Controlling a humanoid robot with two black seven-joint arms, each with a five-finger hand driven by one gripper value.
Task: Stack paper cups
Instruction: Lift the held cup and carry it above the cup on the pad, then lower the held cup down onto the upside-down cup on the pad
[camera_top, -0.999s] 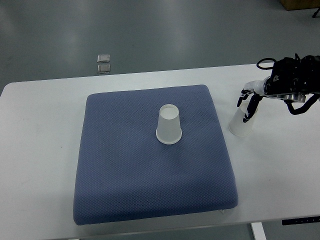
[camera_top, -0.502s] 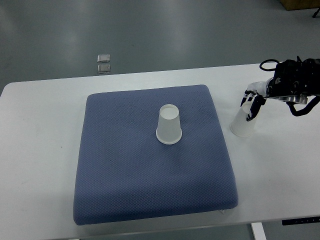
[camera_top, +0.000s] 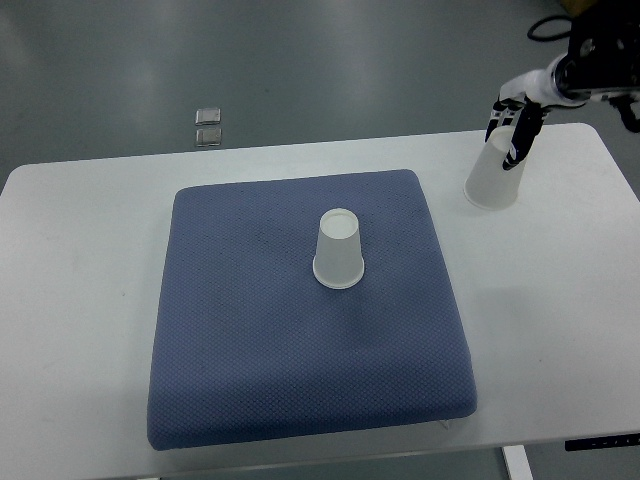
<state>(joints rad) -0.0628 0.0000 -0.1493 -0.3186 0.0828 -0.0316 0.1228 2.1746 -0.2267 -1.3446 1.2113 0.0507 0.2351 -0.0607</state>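
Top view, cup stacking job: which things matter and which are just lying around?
Job:
- held cup, upside down in the right hand
- upside-down cup on the blue cushion

Lying about:
- two small square objects on the floor
- white table

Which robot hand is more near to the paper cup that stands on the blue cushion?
Right. The right robot hand is up and to the right of the cup on the cushion, gripping another cup. The left robot hand is not visible.
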